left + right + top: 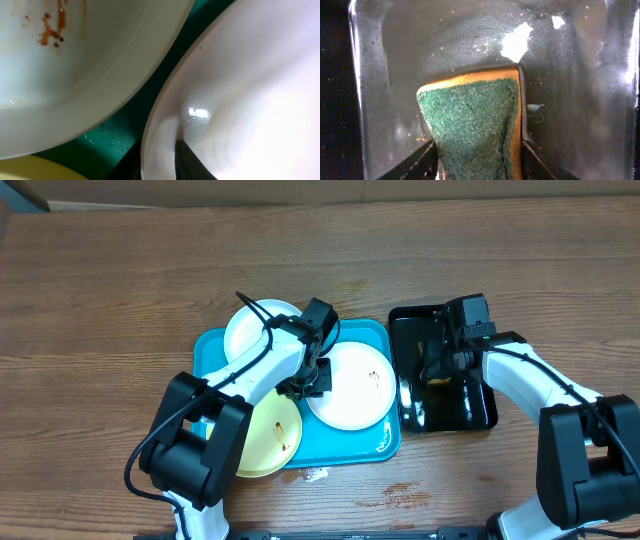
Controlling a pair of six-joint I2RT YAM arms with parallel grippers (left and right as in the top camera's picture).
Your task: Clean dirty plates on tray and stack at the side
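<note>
Right now the turquoise tray (385, 442) lies mid-table with all three plates on it. One white plate (252, 330) sits at its far-left corner and pokes past the rim. The pale yellow plate (262, 445) lies at its near-left corner, and a larger-looking white plate (352, 395) covers its right half. The left gripper (312, 380) is down near the tray's middle, jaws narrowed onto the left rim of that right-half plate, and one dark finger (192, 162) lies on its upper face. Reddish sauce smears (50, 32) mark the neighbouring white plate. Just beside the turquoise tray's right edge, the right gripper (437, 370) hangs over a glossy black tray (475, 405), its jaws still open around a green-faced sponge (470, 125).
</note>
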